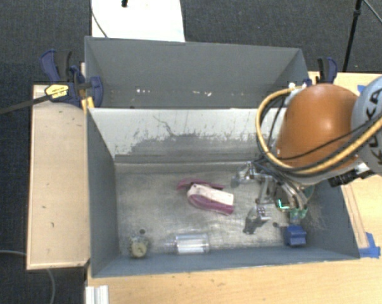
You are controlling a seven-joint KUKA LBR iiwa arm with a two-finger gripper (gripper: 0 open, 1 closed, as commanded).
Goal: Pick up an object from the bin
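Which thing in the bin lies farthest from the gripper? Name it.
The round tan piece in the lower-left corner; the clear tube, purple-and-white packet and blue block lie nearer the gripper.

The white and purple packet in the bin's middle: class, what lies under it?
A flat purple piece pokes out from beneath the packet at its far left edge. How far it runs underneath is covered.

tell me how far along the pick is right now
Done: the hand is down inside the bin, right of the purple-and-white packet. In hand: nothing seen held. Left: grasp and lift one thing; the packet, blue block and clear plastic piece all lie on the floor.
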